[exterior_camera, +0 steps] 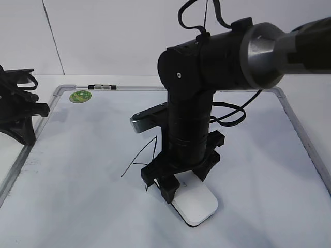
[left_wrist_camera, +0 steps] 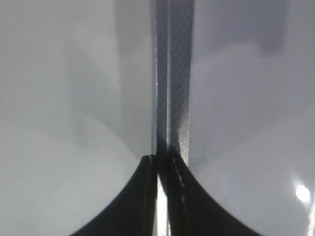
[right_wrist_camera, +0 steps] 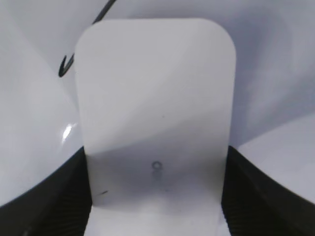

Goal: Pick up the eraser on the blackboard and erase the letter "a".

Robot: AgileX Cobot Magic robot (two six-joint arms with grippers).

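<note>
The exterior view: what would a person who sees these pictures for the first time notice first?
First, the big black right arm, reaching down over the middle of the blackboard. Its right gripper has its fingers on both sides of the white eraser, which lies on the board beside thin black marker strokes. The left gripper sits at the board's left edge.

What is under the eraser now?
The eraser lies flat on the blackboard, gripped by the right end effector. A black marker stroke runs under its edge; anything beneath is covered.
</note>
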